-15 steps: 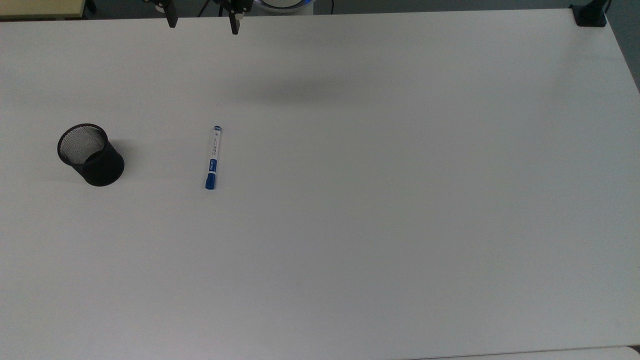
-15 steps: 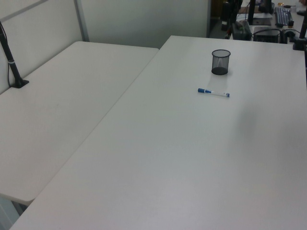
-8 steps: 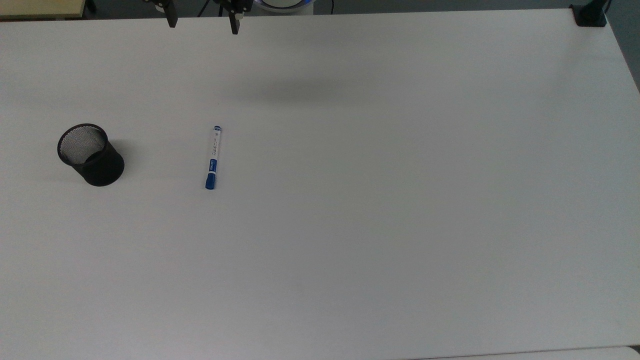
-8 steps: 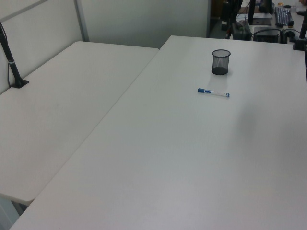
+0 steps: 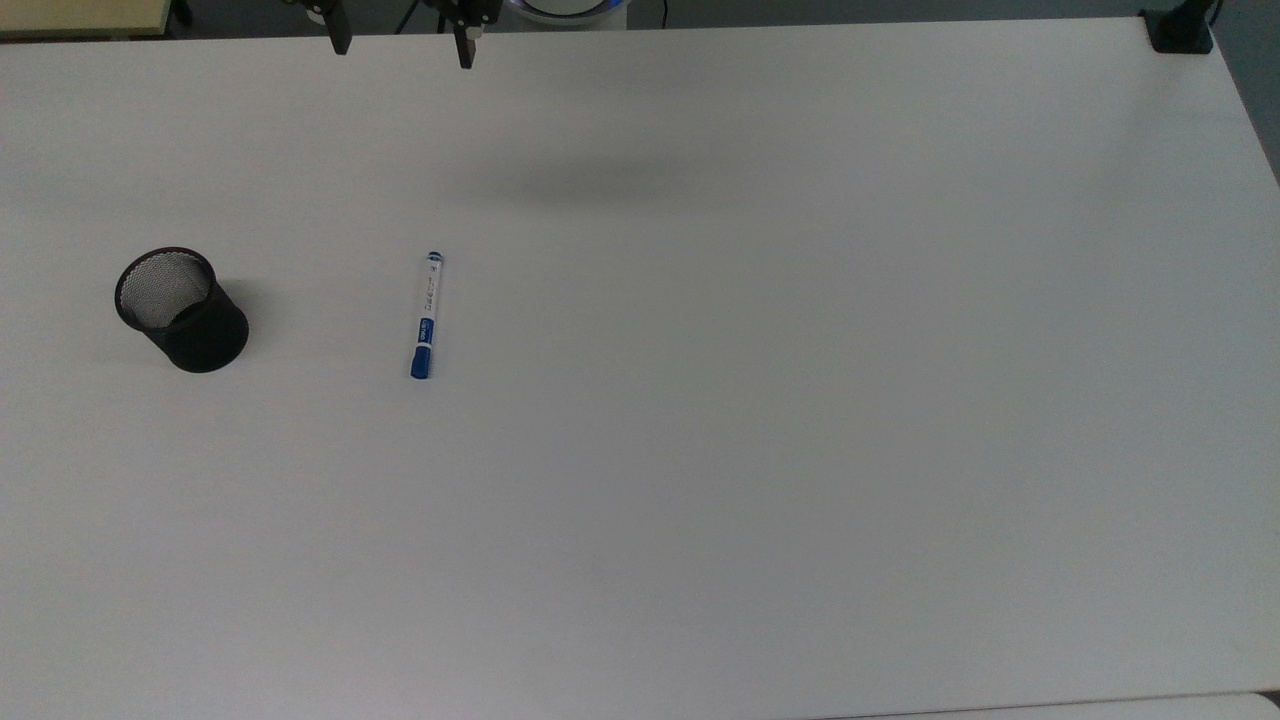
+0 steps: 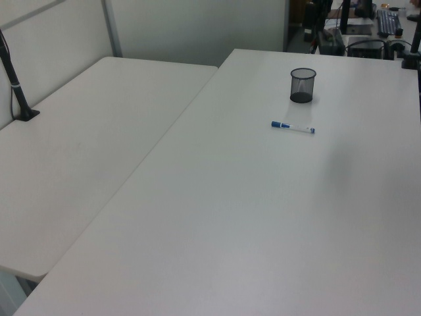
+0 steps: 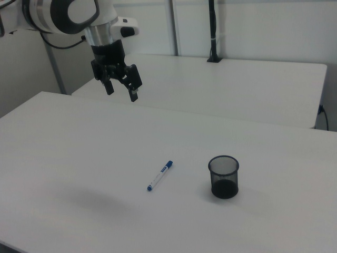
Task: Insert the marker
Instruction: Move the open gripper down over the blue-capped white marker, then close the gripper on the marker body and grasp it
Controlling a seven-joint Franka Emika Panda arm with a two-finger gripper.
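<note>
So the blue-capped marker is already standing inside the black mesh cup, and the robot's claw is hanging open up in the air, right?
Not quite. The marker is not in the black mesh cup; the right view shows it lying flat on the white table, apart from the cup. The rest holds: the gripper hangs open in the air above the table.

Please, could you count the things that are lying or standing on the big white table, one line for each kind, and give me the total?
Marker, lying flat: 1
Black mesh cup, standing upright: 1
Total: 2
The gripper hangs open above the table and is not counted.
</note>
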